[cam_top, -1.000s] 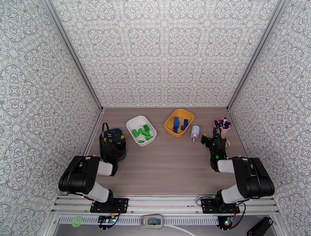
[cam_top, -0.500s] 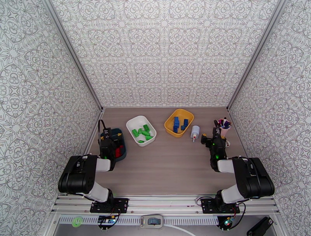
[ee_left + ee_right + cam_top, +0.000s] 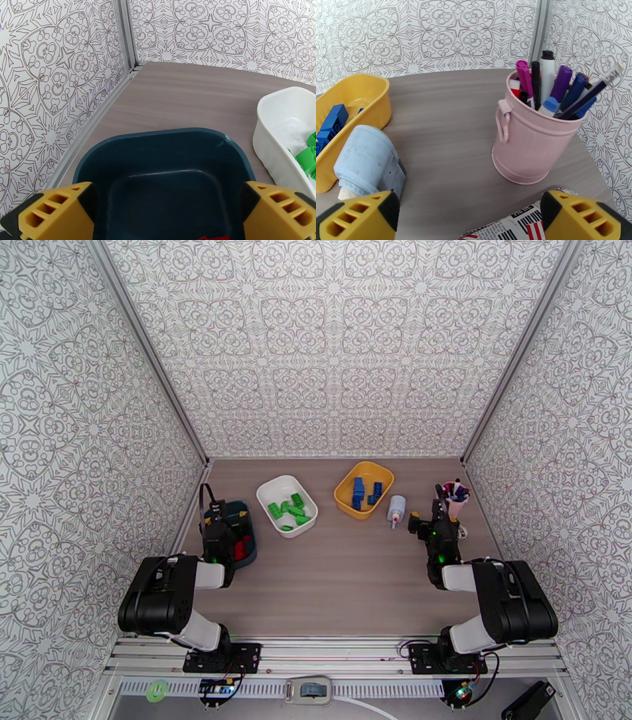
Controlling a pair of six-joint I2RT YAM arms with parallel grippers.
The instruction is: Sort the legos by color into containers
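Observation:
Three containers sit on the table. The dark teal tray at the left holds red legos. Green legos lie in the white tray, and blue legos in the yellow tray. My left gripper hovers open over the teal tray, nothing between its yellow fingers; a sliver of red lego shows at the bottom edge. The white tray with green legos lies to its right. My right gripper stands open and empty, its fingers low over the table.
A small white bottle lies beside the yellow tray, just ahead of the right gripper. A pink cup of pens stands at the right, near the side wall. A newspaper-print object lies under the right gripper.
The left gripper shifted a little to the left over the teal tray, uncovering the red legos, then held still. The right arm has not moved.

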